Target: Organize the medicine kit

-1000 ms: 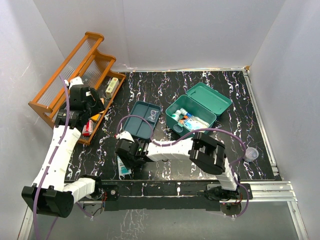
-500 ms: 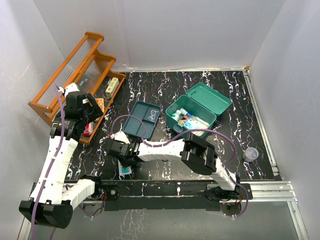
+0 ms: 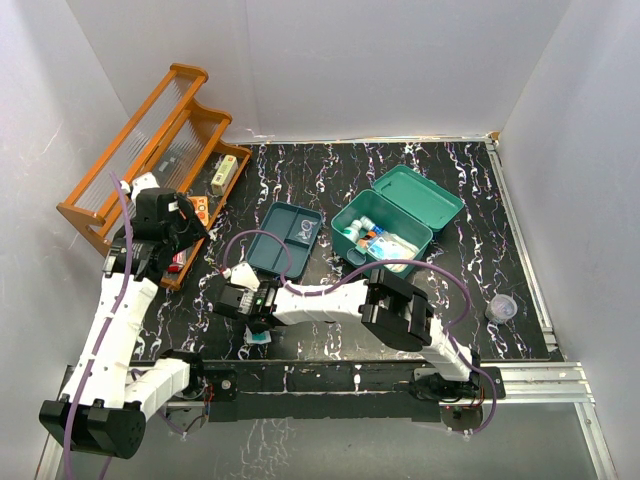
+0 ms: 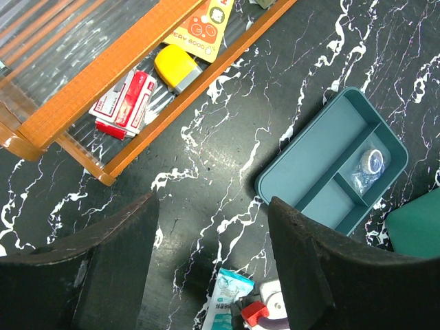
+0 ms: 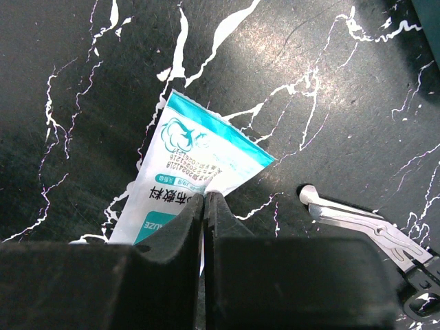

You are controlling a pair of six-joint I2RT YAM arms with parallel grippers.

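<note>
Right gripper (image 5: 204,197), jaws now pinching gauze packet (image 5: 189,165), left gripper (image 4: 212,203) barely moved

The overhead camera, above and behind the arm bases at 6 o'clock, looks down from afar over the whole table (image 3: 470,270), with the orange rack (image 3: 130,160) at 10 o'clock. The left wrist camera rides high, facing down between the parted fingers of the left gripper (image 4: 212,206). It shares the rack's low shelf and the teal tray (image 4: 309,172) with the overhead. The right wrist camera sits just above the tabletop, tight on a white-and-teal packet (image 5: 192,179) at the closed tips of the right gripper (image 5: 204,198). All three views catch that packet.
</note>
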